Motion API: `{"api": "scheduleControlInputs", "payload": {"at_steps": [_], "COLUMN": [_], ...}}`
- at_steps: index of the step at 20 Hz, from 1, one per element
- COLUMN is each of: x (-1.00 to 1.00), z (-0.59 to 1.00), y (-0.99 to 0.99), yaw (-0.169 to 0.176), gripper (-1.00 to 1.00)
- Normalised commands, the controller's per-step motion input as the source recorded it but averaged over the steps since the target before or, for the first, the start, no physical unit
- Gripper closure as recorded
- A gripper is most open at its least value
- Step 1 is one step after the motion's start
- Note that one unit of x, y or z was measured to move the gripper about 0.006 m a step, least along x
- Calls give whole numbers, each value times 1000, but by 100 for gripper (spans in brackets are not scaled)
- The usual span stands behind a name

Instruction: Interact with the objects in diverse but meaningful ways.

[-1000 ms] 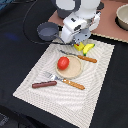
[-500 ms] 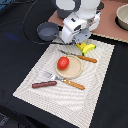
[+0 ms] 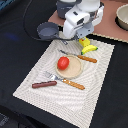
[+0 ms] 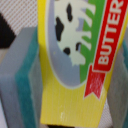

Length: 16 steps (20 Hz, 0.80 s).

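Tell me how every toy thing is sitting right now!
Red tomato: on the tan round plate.
Yellow banana: lying on the striped placemat.
Brown sausage: lying flat on the placemat.
Yellow butter block: between the gripper pads.
Grey pan: upright, its handle over the placemat.

The arm (image 3: 82, 17) is showing a bulky white casing with rounded edges and dark grey patches on its side. A black cable (image 3: 27, 20) is looping off it. Up close, the fingers (image 4: 22, 75) are looking grey with teal pads.
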Motion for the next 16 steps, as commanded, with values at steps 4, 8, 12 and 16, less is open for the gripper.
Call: {"api": "scheduleControlInputs", "payload": {"at_steps": [4, 8, 12, 16], "x": [-508, -715, -750, -678], "z": [639, 431, 211, 13], "y": [-146, -318, -419, -611], "yaw": [27, 8, 0, 0], "gripper": [100, 100, 100, 100]}}
